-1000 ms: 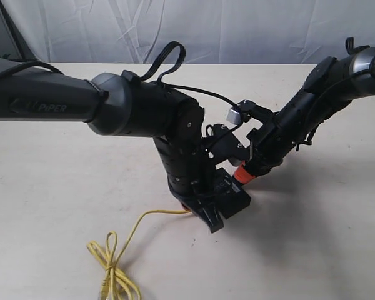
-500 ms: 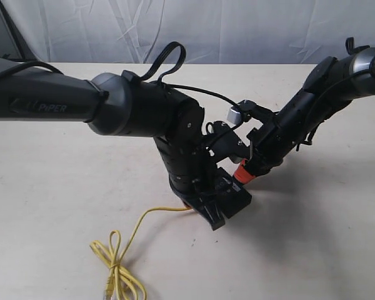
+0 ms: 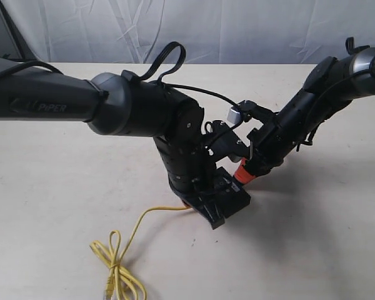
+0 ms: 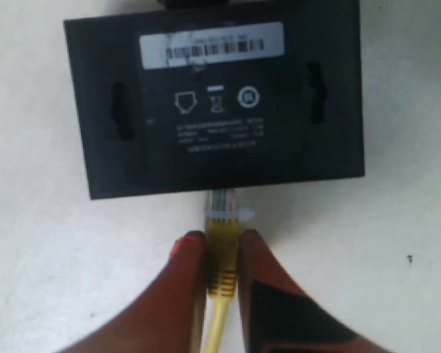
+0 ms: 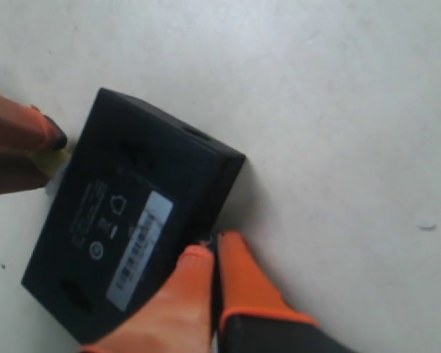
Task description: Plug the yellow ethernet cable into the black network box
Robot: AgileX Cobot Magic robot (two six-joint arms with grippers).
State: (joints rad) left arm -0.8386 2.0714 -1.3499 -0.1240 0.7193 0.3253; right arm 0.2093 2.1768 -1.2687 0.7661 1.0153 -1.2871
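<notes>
The black network box (image 4: 214, 110) lies flat on the table, its white label (image 4: 212, 45) facing up. My left gripper (image 4: 219, 239) is shut on the yellow ethernet cable (image 4: 223, 257) just behind its clear plug (image 4: 222, 209). The plug's tip meets the box's near side wall. My right gripper (image 5: 213, 246) is shut, its orange fingers (image 5: 242, 279) pressed against the opposite edge of the box (image 5: 132, 220). In the exterior view both arms meet over the box (image 3: 230, 199), and the cable (image 3: 144, 219) trails to a looped bundle (image 3: 115, 275).
The beige table (image 3: 312, 237) carries only the box and the cable. A white cloth backdrop (image 3: 237, 31) hangs behind it. The left arm's thick grey link (image 3: 62, 106) spans the left half, and the right arm (image 3: 319, 94) comes in from the upper right.
The left gripper has nudged the plug a little closer to the box, and the cable bundle has slid slightly along the table. The right arm has barely moved.
</notes>
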